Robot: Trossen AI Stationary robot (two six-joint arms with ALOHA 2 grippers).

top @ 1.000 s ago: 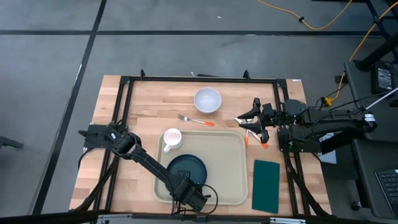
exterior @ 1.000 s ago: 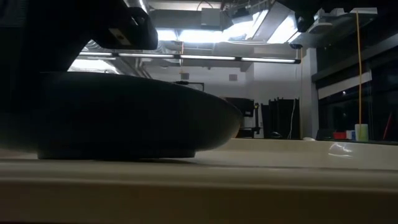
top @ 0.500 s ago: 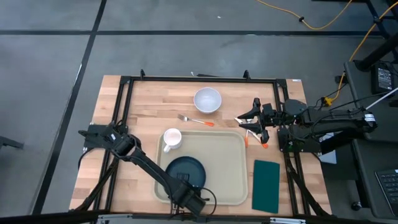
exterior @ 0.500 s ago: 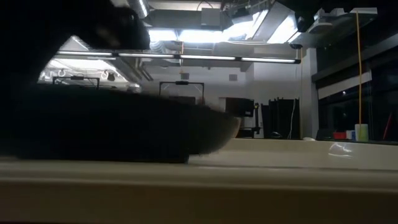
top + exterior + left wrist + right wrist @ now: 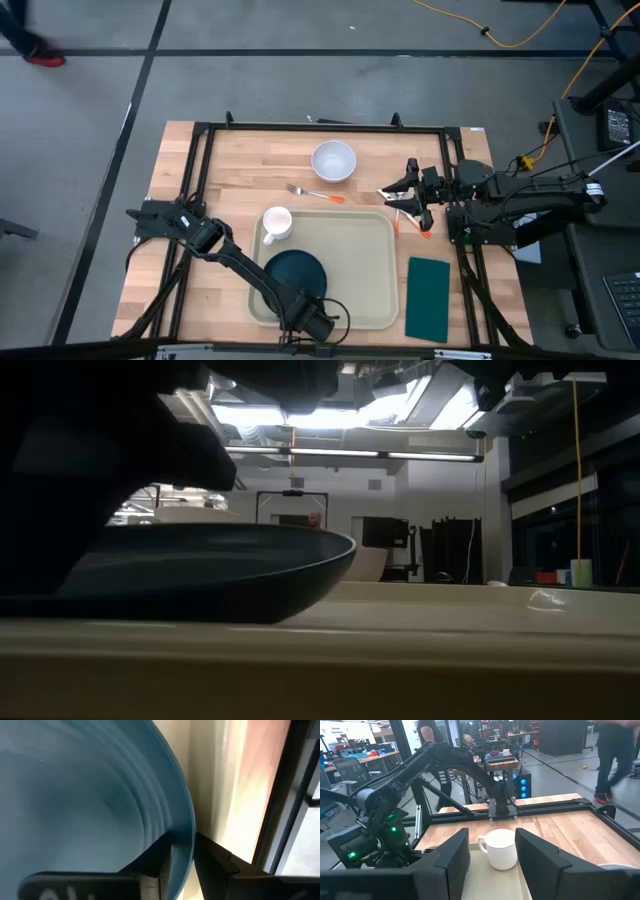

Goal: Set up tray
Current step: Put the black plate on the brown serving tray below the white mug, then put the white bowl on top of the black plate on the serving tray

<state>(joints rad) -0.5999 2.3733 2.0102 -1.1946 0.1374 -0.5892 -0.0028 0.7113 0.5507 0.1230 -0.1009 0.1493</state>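
The beige tray (image 5: 372, 262) lies in the middle of the table. On its left half sits the dark teal plate (image 5: 293, 270), which fills the left of the low view (image 5: 200, 570). My left gripper (image 5: 307, 318) is at the tray's near edge, opening around the plate's near rim. A white mug (image 5: 276, 222) stands in the tray's far left corner. My right gripper (image 5: 398, 194) hovers open past the tray's far right corner, touching nothing; its wrist view looks across at the mug (image 5: 500, 849). My left gripper (image 5: 184, 840) is letting go of the plate's rim (image 5: 188, 822) at its near edge. One finger (image 5: 159, 860) is inside the plate and the other finger (image 5: 212, 862) is outside it. The fingers point almost straight down.
A white bowl (image 5: 333, 160) and an orange-handled fork (image 5: 315, 194) lie on the table beyond the tray. More orange-handled cutlery (image 5: 412, 222) lies under my right gripper. A dark green napkin (image 5: 428, 297) lies right of the tray. A black frame (image 5: 320, 128) borders the table.
My left gripper has shifted slightly toward the table's left and taken the plate with it. The plate has slid a little leftward across the tray, and in the low view its right edge has drawn back to the left.
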